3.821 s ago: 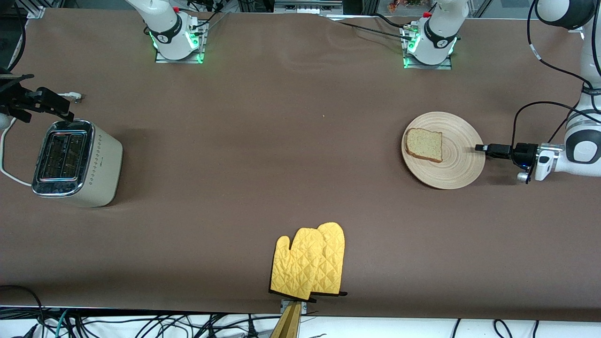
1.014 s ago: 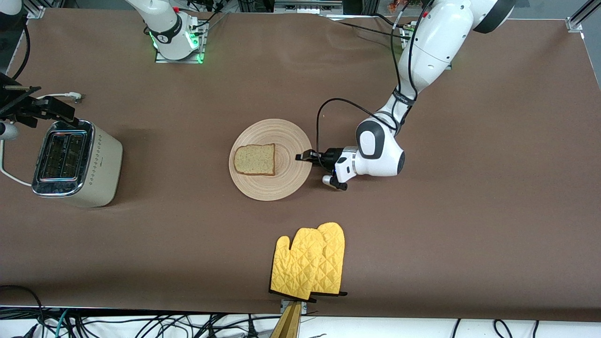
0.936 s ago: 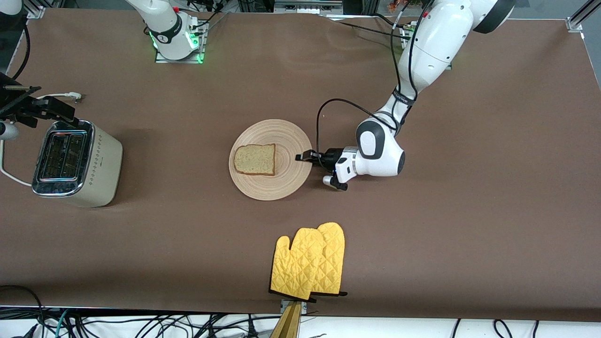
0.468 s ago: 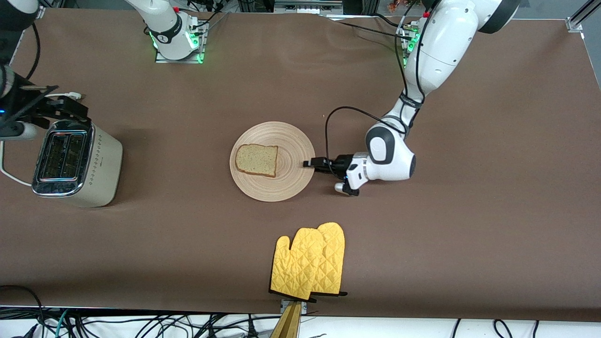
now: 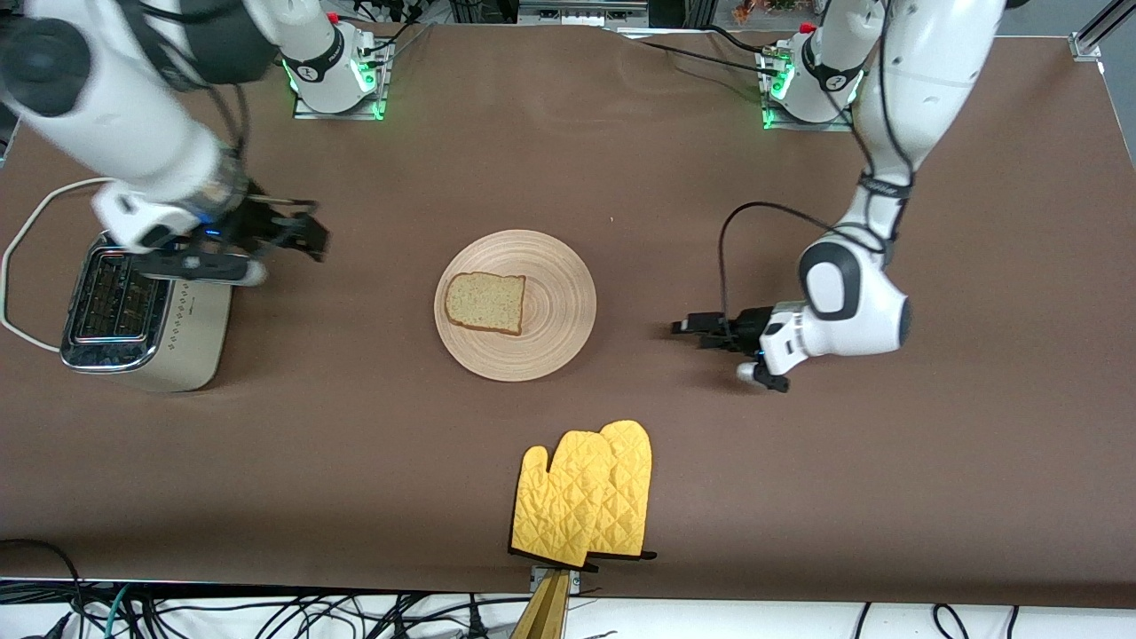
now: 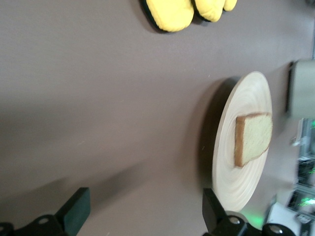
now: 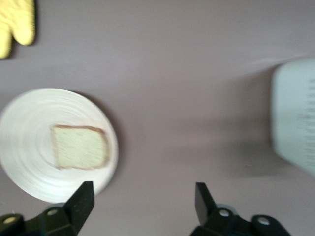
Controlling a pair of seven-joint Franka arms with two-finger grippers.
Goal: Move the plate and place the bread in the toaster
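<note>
The wooden plate lies mid-table with the bread slice on it. The cream toaster stands at the right arm's end. My left gripper is open and empty, low over the table beside the plate toward the left arm's end, apart from it. My right gripper is open and empty, over the table between toaster and plate. The left wrist view shows the plate, bread and left gripper. The right wrist view shows the plate, bread, toaster and right gripper.
A pair of yellow oven mitts lies near the table's front edge, nearer to the front camera than the plate; they also show in the left wrist view. The toaster's white cord loops beside it.
My left gripper slid the plate with the bread from the left arm's end to mid-table, let go and drew back. My right arm swung out from over the toaster toward the plate.
</note>
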